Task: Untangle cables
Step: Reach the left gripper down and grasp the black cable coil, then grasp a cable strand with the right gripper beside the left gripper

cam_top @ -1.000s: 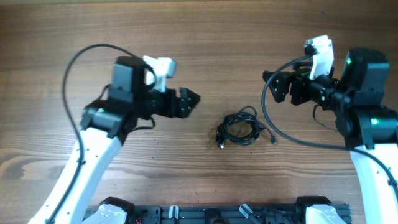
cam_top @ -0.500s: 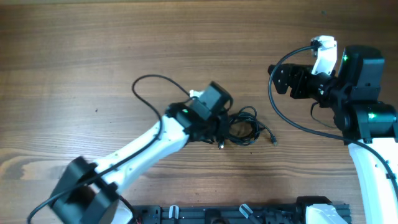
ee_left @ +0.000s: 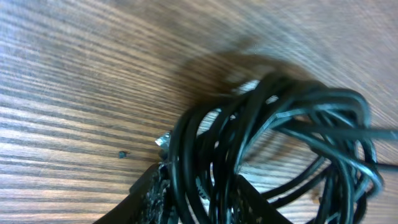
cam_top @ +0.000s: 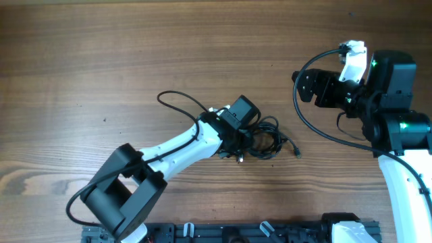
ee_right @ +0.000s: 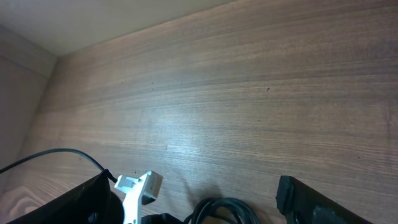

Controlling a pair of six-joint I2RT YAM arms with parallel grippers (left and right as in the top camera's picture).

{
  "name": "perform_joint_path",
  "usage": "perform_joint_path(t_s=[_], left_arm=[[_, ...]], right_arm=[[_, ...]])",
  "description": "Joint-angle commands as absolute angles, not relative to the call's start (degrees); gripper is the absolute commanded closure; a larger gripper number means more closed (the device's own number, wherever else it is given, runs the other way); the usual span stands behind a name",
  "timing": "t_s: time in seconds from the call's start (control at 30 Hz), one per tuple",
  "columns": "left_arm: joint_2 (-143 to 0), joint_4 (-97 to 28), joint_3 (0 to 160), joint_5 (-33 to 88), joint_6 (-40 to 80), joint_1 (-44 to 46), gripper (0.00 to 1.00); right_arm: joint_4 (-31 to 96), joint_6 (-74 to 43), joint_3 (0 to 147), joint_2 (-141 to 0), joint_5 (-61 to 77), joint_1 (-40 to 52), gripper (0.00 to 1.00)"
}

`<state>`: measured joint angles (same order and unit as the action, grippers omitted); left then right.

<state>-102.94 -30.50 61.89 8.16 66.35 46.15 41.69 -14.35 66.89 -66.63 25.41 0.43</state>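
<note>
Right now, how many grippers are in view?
2: the left gripper at the cables, centre; the right gripper far right, clear of them.

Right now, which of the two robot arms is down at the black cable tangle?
The left gripper: its fingers straddle strands of the cable tangle. The right gripper hangs open, well apart from it, at the right.

Robotics lab workstation, brown wood-grain tabletop [cam_top: 135,54], 2 white-and-black robot arms, left arm [cam_top: 175,152] and right arm [cam_top: 398,135], black rail [cam_top: 236,233] along near edge, plain pale wall [ee_right: 93,18].
</note>
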Motion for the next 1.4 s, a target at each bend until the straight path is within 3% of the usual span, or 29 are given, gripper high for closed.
perform_joint_path(t_s=[0.0,0.03,0.07,0.1,0.3,0.4,0.7,0.87,1.37], left_arm=[[-104.95,-29.95,62.63,7.84,69.73,46.54,0.63],[-105.14,-29.74,62.61,7.22,69.71,46.57,0.67],[-105.16,-29.71,62.59,6.39,69.73,46.61,0.93],[-105.19,-29.5,62.59,5.39,69.71,46.61,0.96],[-105.19,-25.89,62.59,0.27,69.36,46.65,0.96],[-104.64,-23.14,62.61,0.12,63.02,46.33,0.96],[-88.6,-18.46,62.65,1.1,40.21,41.43,0.96],[-83.9,-19.09,62.65,12.34,30.52,38.2,0.96],[-83.88,-18.37,62.65,31.97,34.52,29.1,0.96]], right_arm=[[42.13,-15.14,68.14,-66.65,24.6,0.25,0.12],[42.24,-15.11,68.14,-66.65,24.6,0.25,0.12],[42.3,-15.14,68.14,-66.67,24.6,0.25,0.12],[42.35,-15.14,68.14,-66.65,24.6,0.25,0.12],[42.72,-15.11,68.14,-66.65,24.6,0.25,0.12],[42.94,-15.0,68.14,-66.67,24.6,0.25,0.14],[42.89,-11.2,68.14,-67.42,27.09,0.25,0.33],[43.05,-1.23,68.14,-69.38,36.91,0.82,0.46],[46.41,7.49,67.99,-76.69,41.23,5.85,0.66]])
